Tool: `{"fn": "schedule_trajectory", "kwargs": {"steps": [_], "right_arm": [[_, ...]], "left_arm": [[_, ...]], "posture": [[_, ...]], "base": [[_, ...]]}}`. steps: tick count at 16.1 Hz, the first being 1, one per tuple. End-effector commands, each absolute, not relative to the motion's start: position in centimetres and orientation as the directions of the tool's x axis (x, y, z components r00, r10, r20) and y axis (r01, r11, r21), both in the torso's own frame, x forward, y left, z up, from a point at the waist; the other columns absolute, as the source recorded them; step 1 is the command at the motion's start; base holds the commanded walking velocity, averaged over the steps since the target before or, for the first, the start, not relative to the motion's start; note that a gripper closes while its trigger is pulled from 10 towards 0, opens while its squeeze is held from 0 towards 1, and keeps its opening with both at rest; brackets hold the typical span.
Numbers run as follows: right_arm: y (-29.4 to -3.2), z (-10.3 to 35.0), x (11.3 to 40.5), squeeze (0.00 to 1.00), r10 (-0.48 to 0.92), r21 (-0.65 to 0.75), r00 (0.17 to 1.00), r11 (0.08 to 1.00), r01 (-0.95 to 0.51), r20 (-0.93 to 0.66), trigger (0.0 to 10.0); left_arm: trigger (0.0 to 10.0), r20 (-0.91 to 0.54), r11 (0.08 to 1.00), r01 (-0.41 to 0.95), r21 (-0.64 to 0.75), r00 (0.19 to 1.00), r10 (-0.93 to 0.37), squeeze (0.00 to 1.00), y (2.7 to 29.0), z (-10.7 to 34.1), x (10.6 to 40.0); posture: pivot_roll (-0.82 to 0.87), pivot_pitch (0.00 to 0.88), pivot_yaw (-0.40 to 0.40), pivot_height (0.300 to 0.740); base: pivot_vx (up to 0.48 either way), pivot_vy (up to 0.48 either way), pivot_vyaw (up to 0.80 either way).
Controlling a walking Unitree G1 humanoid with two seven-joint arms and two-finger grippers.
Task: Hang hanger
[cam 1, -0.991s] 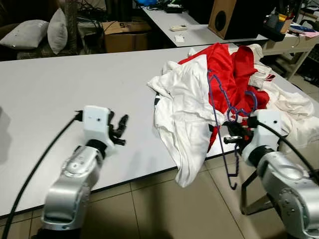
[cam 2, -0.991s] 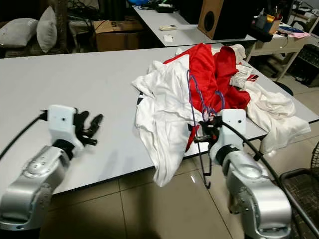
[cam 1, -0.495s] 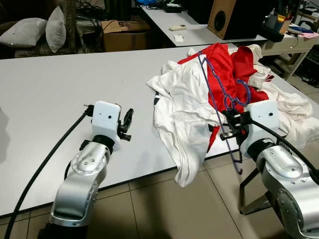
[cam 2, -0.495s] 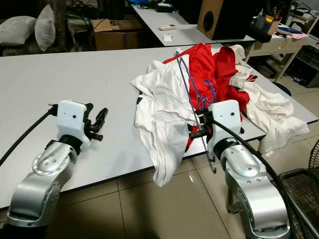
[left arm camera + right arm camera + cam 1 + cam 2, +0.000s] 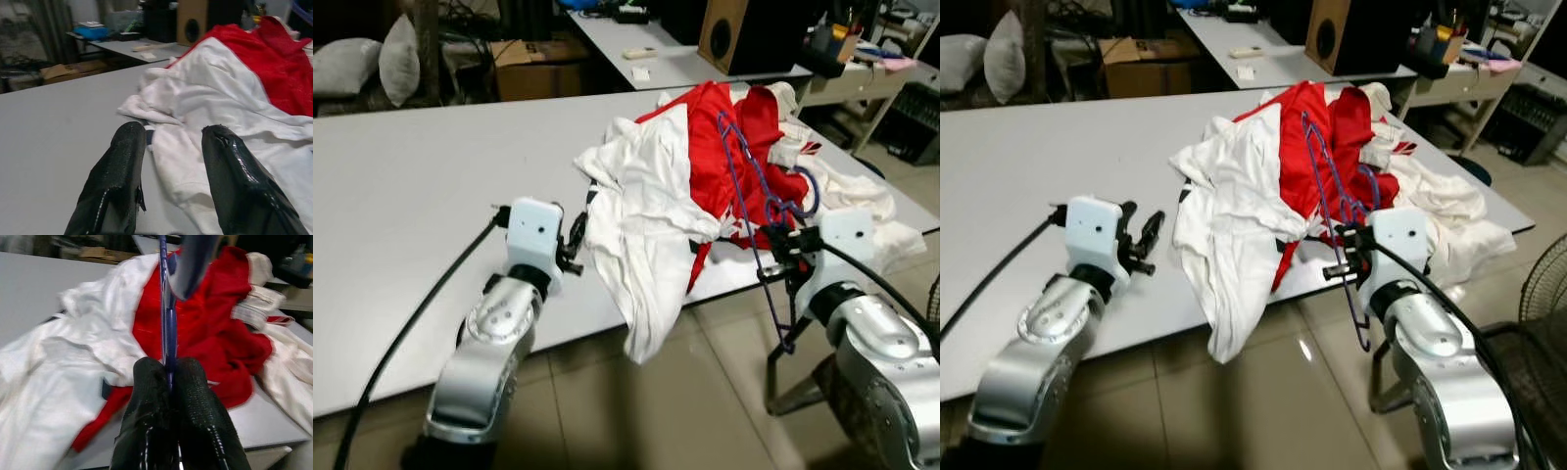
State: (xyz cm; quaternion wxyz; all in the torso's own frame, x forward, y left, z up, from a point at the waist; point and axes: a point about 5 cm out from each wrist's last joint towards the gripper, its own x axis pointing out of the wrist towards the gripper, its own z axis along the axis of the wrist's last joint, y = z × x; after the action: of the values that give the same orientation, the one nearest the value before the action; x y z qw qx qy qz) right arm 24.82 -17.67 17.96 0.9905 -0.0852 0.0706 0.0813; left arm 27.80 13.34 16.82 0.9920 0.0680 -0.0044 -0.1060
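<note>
Left eye view: the right gripper point(image 5: 781, 247) is clamped on the purple hanger point(image 5: 754, 186), holding it tilted at the table's front edge, its hook beside the gripper, one end up over the red garment point(image 5: 744, 137) and the other dropping below the table point(image 5: 411, 186) edge toward the floor. Judged risk: the wire is thin and gripped at one spot, so it may pivot or slip in the fingers during a swing, and its upper end could snag the cloth and drag garments off. No rail or rod is in sight, so the hanging place cannot be told. The left gripper point(image 5: 576, 235) hovers low over the table, just beside the white shirt point(image 5: 646, 206) whose tail already hangs over the edge. Right eye view: a black-framed chair point(image 5: 1508, 343) and a fan point(image 5: 1542, 284) stand close on the right, both likely obstructions to a turn that way; a speaker point(image 5: 1324, 34) sits on the desk behind. Left wrist view: the left fingers point(image 5: 117, 176) stand apart, empty, with white cloth lying between and ahead of them. Right wrist view: the right fingers point(image 5: 154, 396) are pressed together on the wire, which runs up over the red and white clothes.
</note>
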Motion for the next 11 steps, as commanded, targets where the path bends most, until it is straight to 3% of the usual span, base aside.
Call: {"fn": "schedule_trajectory", "kwargs": {"steps": [1, 4, 6, 8, 11], "right_arm": [[-18.0, 18.2, 24.8, 0.00, 0.146, -0.163, 0.979, 0.972, -0.169, -0.143, 10.0], [-18.2, 17.9, 24.7, 0.00, 0.126, -0.147, 0.981, 0.978, -0.147, -0.145, 10.0], [-18.2, 17.9, 24.8, 0.00, 0.105, -0.113, 0.985, 0.986, -0.121, -0.139, 10.0], [-18.6, 17.8, 24.9, 0.00, 0.078, -0.143, 0.988, 0.985, -0.098, -0.136, 10.0], [-19.0, 17.5, 24.7, 0.00, 0.080, -0.182, 0.982, 0.977, -0.110, -0.169, 10.0]], "left_arm": [[10.0, -0.011, 0.968, 0.203, 0.145, 0.979, -0.203, 0.00, 13.4, 16.7, 28.0], [10.0, 0.001, 0.972, 0.179, 0.150, 0.983, -0.181, 0.00, 14.0, 16.6, 27.9], [10.0, 0.001, 0.984, 0.131, 0.123, 0.991, -0.132, 0.00, 15.0, 16.4, 28.1], [10.0, -0.007, 0.977, 0.165, 0.135, 0.986, -0.166, 0.00, 15.0, 16.3, 28.0], [10.0, -0.008, 0.976, 0.178, 0.123, 0.984, -0.178, 0.00, 15.0, 16.2, 28.0]], "posture": [[-0.06, 0.000, -0.063, 0.740], [-0.05, 0.000, -0.064, 0.740], [-0.06, 0.000, -0.063, 0.740], [-0.06, 0.000, -0.060, 0.740], [-0.06, 0.000, -0.061, 0.740]], "base": [[0.000, -0.319, 0.00], [0.000, 0.000, 0.00], [0.000, 0.000, -0.77], [0.000, 0.000, -0.63], [0.176, 0.000, 0.00]]}}
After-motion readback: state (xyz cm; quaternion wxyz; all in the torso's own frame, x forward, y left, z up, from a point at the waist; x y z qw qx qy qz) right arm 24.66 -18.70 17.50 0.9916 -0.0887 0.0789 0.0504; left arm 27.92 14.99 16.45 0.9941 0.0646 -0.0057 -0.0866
